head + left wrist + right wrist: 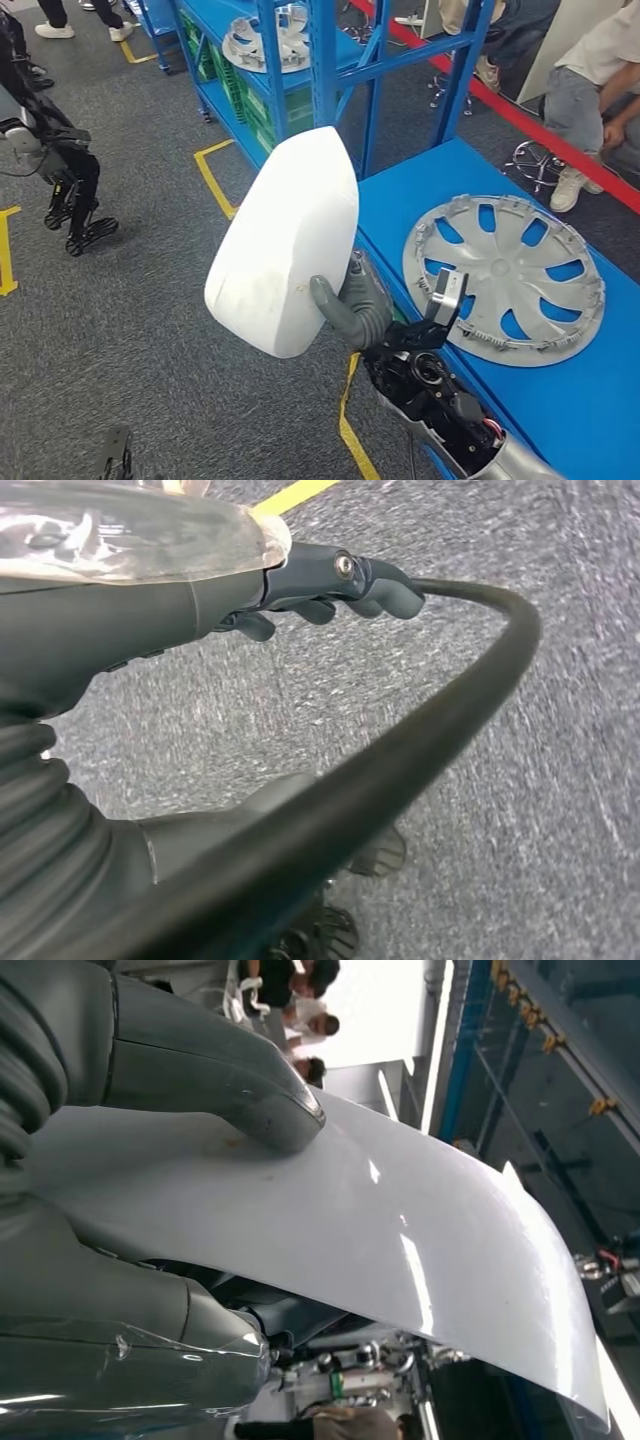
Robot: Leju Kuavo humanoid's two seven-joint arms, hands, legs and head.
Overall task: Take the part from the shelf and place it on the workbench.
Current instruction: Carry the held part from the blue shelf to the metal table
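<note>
part (283, 240): smooth, glossy white curved shell with rounded corners, held in the air just off the workbench's (596, 400) left edge | right hand (355, 305): raised from below, grey thumb pressed on the shell's face, clamped on it | left hand (226, 600): hung over grey carpet, fingers apart, nothing held | workbench: blue top, silver spoked hubcap (504, 275) lying flat

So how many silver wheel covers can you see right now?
2. One wheel cover lies flat on the blue workbench. The other sits on the blue shelf, partly hidden by its posts, so more may be hidden.
</note>
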